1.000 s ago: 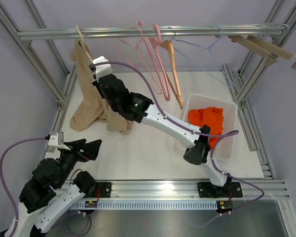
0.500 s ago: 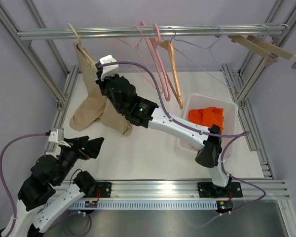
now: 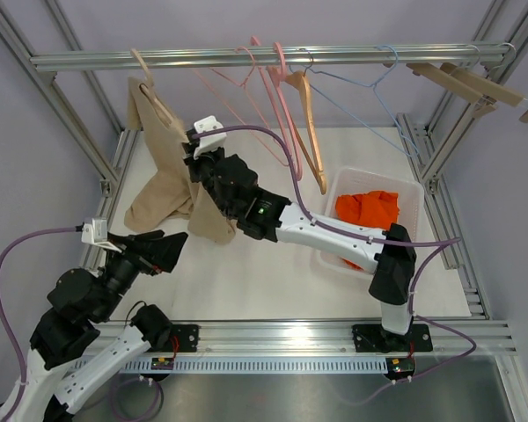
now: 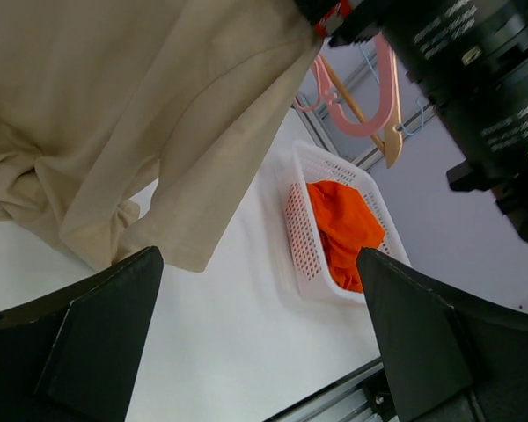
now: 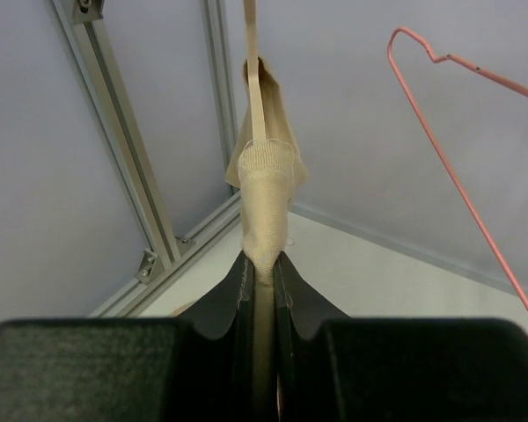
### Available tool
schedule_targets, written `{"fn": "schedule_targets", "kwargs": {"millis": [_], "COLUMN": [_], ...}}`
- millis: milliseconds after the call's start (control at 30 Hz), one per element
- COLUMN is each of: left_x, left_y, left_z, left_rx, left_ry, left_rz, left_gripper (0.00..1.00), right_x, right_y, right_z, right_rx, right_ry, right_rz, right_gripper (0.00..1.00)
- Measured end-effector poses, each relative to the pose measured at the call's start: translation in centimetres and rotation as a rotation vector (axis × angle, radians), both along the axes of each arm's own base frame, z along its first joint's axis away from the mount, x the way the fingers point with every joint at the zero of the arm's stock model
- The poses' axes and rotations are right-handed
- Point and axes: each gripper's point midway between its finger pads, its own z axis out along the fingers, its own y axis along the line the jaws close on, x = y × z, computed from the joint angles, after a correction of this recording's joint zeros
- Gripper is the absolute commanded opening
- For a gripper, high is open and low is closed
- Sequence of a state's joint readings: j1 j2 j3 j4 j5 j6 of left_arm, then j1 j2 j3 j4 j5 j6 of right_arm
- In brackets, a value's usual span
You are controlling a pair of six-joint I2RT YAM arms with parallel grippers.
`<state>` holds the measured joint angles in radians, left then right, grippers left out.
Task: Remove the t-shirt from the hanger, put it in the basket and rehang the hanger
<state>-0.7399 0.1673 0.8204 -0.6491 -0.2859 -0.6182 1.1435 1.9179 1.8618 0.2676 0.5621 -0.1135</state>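
A beige t-shirt [image 3: 163, 189] hangs from a light wooden hanger [image 3: 145, 72] at the left end of the rail, its lower part bunched on the table. My right gripper [image 3: 196, 167] is shut on a fold of the shirt, which is stretched from the hanger toward me. In the right wrist view the shirt [image 5: 266, 193] runs taut from the hanger arm [image 5: 253, 79] into my shut gripper [image 5: 262, 264]. My left gripper [image 3: 163, 251] is open and empty near the front left, below the shirt. In the left wrist view it [image 4: 257, 264] faces the shirt's hem [image 4: 141, 114].
A white basket [image 3: 412, 198] holding an orange cloth [image 3: 370, 215] stands at the right. Pink hangers [image 3: 277, 97], a wooden hanger [image 3: 310, 119] and a blue wire hanger [image 3: 370, 81] hang on the rail [image 3: 378, 53]. More wooden hangers [image 3: 475, 83] hang at far right.
My right gripper has moved only a little with the shirt fabric, drawing the shirt taut off the hanger. My left arm has shifted slightly upward.
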Motion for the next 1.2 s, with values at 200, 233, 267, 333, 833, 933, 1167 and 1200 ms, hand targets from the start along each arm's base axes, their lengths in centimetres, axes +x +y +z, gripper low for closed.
{"fn": "schedule_targets", "kwargs": {"millis": [200, 233, 267, 333, 833, 933, 1167, 1200], "left_x": [0.9, 1.2, 1.5, 2.2, 9.6, 10.1, 10.9, 11.0], "left_y": [-1.1, -1.3, -1.6, -2.2, -7.4, -7.3, -7.4, -7.5], "left_z": [2.5, 3.1, 3.6, 4.4, 3.5, 3.8, 5.3, 5.1], "left_rx": [-0.061, -0.073, -0.085, -0.101, -0.110, -0.126, -0.220, -0.228], "left_ry": [-0.025, -0.030, -0.035, -0.041, 0.045, 0.036, -0.029, -0.032], "left_rz": [-0.003, -0.003, -0.003, -0.001, 0.079, 0.101, 0.123, 0.123], "left_gripper": [0.91, 0.89, 0.88, 0.84, 0.73, 0.72, 0.65, 0.65], "right_x": [-2.5, -3.2, -4.0, -5.7, -13.1, -13.5, -14.3, -14.5], "right_y": [-2.6, -3.3, -3.9, -5.1, -9.4, -10.0, -10.5, -10.5], "right_z": [-2.9, -3.6, -4.1, -5.4, -7.9, -7.5, -7.1, -7.1], "right_rx": [-0.023, -0.031, -0.035, -0.040, 0.031, 0.051, 0.075, 0.076], "right_ry": [0.010, 0.015, 0.019, 0.027, 0.028, 0.021, 0.017, 0.016], "right_rz": [0.012, 0.013, 0.016, 0.021, 0.052, 0.049, 0.044, 0.049], "right_gripper": [0.00, 0.00, 0.00, 0.00, 0.00, 0.00, 0.00, 0.00]}}
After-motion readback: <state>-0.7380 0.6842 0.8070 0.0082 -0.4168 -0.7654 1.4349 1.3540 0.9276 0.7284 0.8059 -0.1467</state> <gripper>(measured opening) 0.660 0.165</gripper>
